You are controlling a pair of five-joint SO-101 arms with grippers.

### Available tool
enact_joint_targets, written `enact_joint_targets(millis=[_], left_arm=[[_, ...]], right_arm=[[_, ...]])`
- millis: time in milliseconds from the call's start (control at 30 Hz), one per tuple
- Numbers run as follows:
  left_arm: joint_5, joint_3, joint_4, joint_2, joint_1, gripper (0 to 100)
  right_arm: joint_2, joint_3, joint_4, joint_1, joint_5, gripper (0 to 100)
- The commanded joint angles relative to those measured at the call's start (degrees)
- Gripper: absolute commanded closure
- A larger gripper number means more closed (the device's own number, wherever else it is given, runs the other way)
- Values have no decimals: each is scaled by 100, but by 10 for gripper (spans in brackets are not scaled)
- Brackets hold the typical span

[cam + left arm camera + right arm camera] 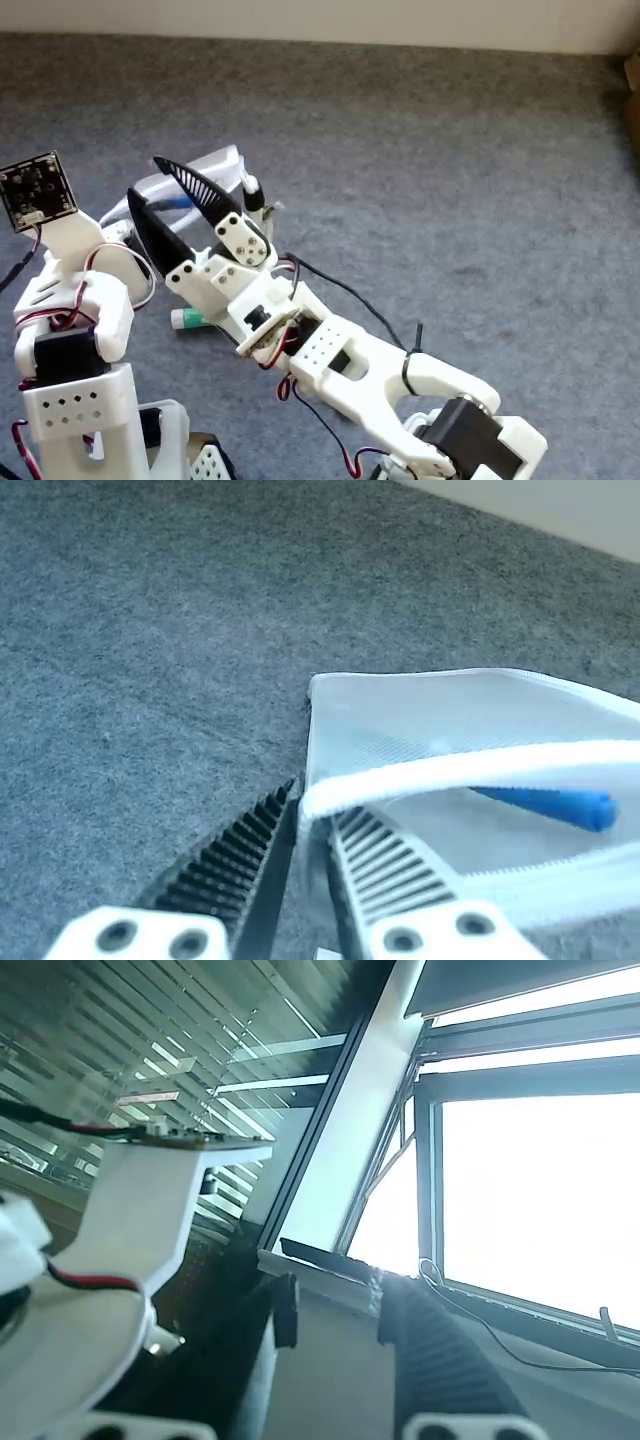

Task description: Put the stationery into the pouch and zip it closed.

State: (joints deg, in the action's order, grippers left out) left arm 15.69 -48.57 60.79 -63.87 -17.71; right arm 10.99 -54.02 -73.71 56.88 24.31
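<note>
A translucent white mesh pouch (450, 720) lies on the grey carpet with a blue pen (550, 805) inside it. My left gripper (310, 805) is shut on the pouch's rim at one end, holding the mouth open. In the high view the pouch (215, 165) lies at the upper left. My right gripper (143, 178) hangs over it, open and empty, tilted upward. In the right wrist view its black fingers (430, 1360) stand apart and point toward a window. A white marker with a black cap (254, 192) lies beside the pouch. A green-tipped stick (186, 318) lies under the right arm.
The left arm's white body (75, 330) and its camera board (38, 188) stand at the left edge, close to the right gripper. Bare grey carpet (480, 170) stretches to the right and back. A pale wall (400, 20) runs along the far edge.
</note>
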Motion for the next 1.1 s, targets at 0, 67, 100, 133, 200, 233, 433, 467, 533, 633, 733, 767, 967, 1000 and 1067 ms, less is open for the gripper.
enact_joint_targets(millis=[0, 67, 100, 133, 200, 233, 433, 467, 533, 633, 733, 767, 967, 1000, 1067], left_arm=[[18, -4, -35, 84, 66, 993], [18, -4, -35, 84, 66, 993], [18, -4, -35, 84, 66, 993], [18, -4, -35, 84, 66, 993], [18, -4, -35, 84, 66, 993], [18, -13, -35, 84, 66, 993], [18, -136, -79, 84, 66, 993], [18, -136, -79, 84, 57, 993], [18, -127, -79, 84, 48, 993], [26, -110, -88, 84, -84, 993], [44, -136, -264, 84, -259, 993], [53, -136, -273, 84, -295, 993], [62, -110, -281, 84, -532, 993], [70, -101, -281, 84, -611, 993], [176, -101, -325, 84, -769, 993]], right_arm=[[110, 242, -40, -66, -70, 868], [119, 242, -40, -66, -70, 868], [171, 242, -40, -66, -70, 868], [277, 233, -22, -66, -70, 868], [611, 233, 453, -66, -79, 868], [866, 233, 822, -66, -97, 868], [2624, 321, 4523, -374, -1424, 868], [2905, 453, 5147, -444, -1732, 868], [3336, 875, 6255, -602, -2171, 868], [3741, 1446, 7732, -954, -2514, 868], [3960, 1824, 8919, -1297, -2778, 868], [3960, 1895, 9218, -1367, -2787, 868], [3925, 1710, 10633, -1508, -2488, 868], [3960, 1578, 10835, -1534, -2479, 868], [3978, 1305, 11143, -1543, -2479, 868]])
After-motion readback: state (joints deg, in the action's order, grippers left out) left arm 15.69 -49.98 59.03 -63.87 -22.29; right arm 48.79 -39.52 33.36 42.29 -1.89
